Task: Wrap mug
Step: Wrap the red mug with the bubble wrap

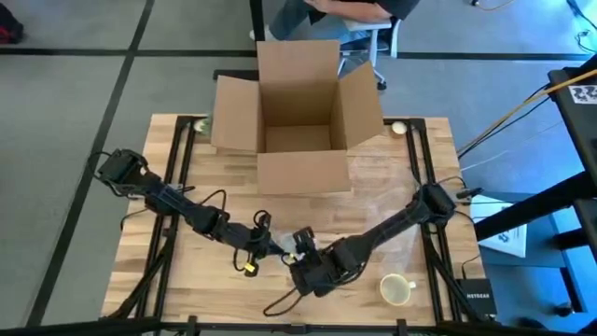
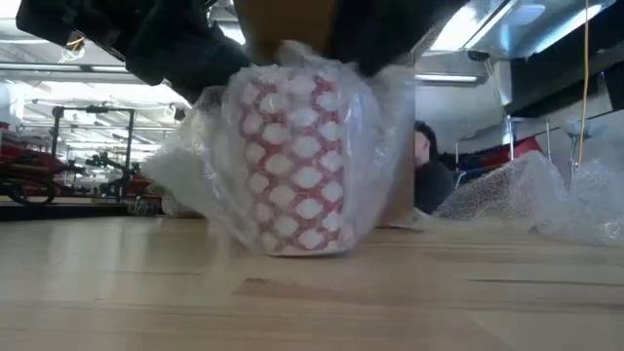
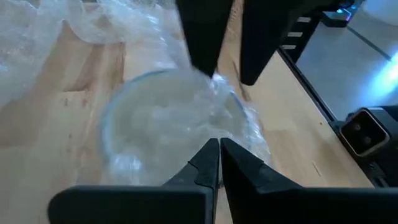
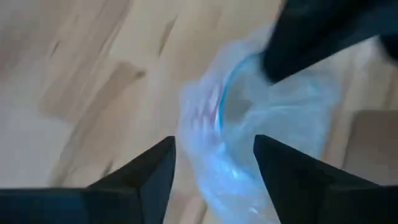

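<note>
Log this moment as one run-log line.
stage: wrapping | red-and-white patterned mug upright, in clear bubble wrap | left hand shut on wrap | right hand open at mug

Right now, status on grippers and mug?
Left gripper shut on bubble wrap. Right gripper open beside mug. Mug upright, partly wrapped. Nothing blocking.

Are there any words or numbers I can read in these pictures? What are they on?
"NETGEAR", probably, on the small black box at the table's right edge; the letters are tiny.
Black-and-white square marker on the dark frame at the right: a pattern, not words.
Print on the white paper at the right: too small to read.
The mug carries only a red pattern.
</note>
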